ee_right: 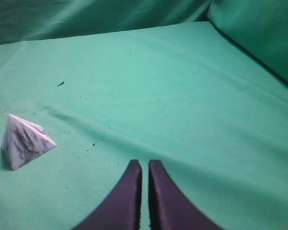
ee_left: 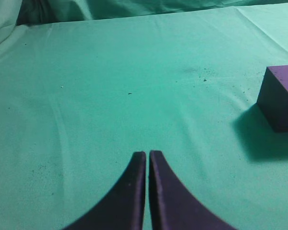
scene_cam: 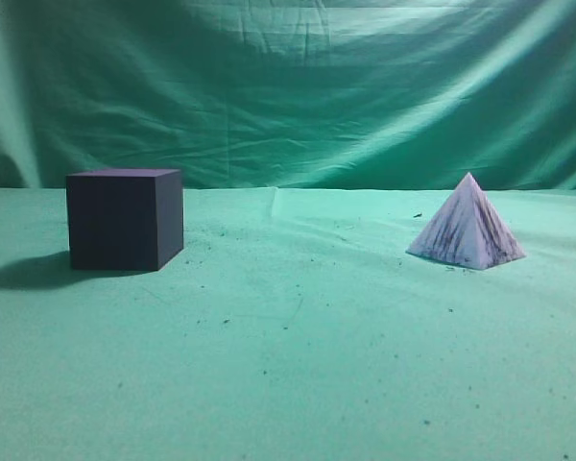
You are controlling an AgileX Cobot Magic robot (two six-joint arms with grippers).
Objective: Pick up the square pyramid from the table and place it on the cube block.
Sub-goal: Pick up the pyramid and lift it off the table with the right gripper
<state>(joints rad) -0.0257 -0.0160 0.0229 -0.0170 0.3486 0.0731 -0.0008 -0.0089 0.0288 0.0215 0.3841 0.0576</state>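
The square pyramid, white with dark purplish streaks, stands on the green table at the right. It also shows in the right wrist view, far left of my right gripper, which is shut and empty. The dark navy cube block stands at the left. It also shows in the left wrist view, far right of my left gripper, which is shut and empty. Neither gripper shows in the exterior view.
A draped green backdrop hangs behind the table. Small dark specks are scattered on the cloth. Open cloth lies between the cube and the pyramid.
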